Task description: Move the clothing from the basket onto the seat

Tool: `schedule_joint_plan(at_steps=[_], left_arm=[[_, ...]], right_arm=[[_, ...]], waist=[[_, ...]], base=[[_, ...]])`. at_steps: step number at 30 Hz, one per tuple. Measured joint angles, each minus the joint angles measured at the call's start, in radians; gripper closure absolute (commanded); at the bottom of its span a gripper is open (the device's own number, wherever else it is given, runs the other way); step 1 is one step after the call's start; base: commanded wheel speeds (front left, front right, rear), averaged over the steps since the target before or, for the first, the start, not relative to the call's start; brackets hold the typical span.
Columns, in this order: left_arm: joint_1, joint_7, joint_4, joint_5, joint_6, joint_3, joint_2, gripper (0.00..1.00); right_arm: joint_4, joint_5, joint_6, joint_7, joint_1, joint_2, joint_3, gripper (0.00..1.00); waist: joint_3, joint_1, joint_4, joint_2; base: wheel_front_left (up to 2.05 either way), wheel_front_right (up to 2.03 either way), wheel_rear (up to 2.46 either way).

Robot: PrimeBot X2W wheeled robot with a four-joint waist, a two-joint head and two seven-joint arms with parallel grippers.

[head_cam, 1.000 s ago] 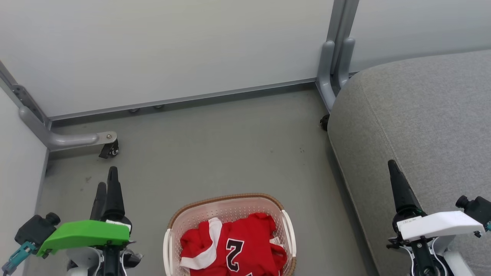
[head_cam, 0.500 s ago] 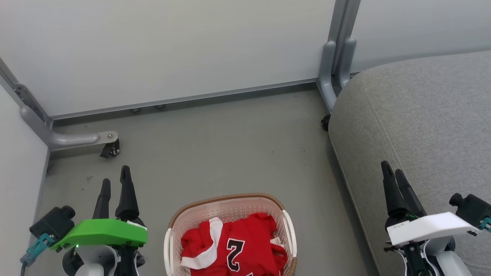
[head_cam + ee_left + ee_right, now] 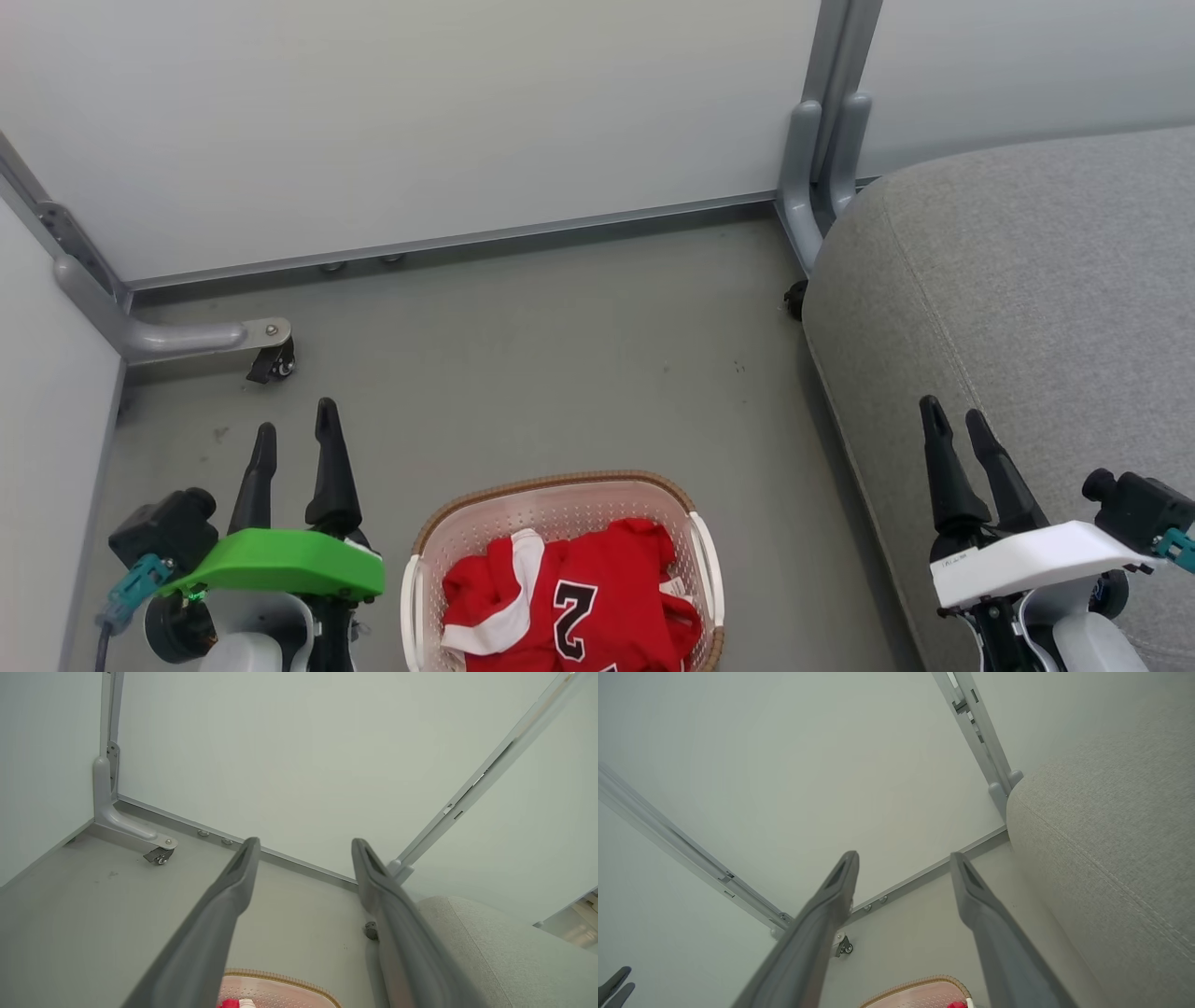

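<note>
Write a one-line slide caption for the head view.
Open left gripper and open right gripper poised either side of the basket of red jerseys, grey seat alongside.

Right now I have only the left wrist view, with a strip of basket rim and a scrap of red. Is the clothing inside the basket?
Observer: Yes, the head view shows the clothing heaped inside the basket, a black "2" facing up.
Operator: What about the other arm?
Observer: The right claw is open and empty, its fingers showing against the seat.
Operator: And this arm, relative to the basket?
Observer: The left claw stands left of the basket, over the floor, not above it.
</note>
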Motion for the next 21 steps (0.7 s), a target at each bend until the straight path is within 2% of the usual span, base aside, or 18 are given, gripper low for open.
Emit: schedule_joint_plan(at_steps=[21], left_arm=[[-0.009,-0.052,0.018,0.224,0.009,-0.035,0.001,0.0]], right_arm=[[-0.008,-0.238,0.0,-0.024,0.004,0.025,-0.023,0.0]], waist=[[-0.002,0.0,0.006,0.0]], base=[[0.0,0.0,0.0]])
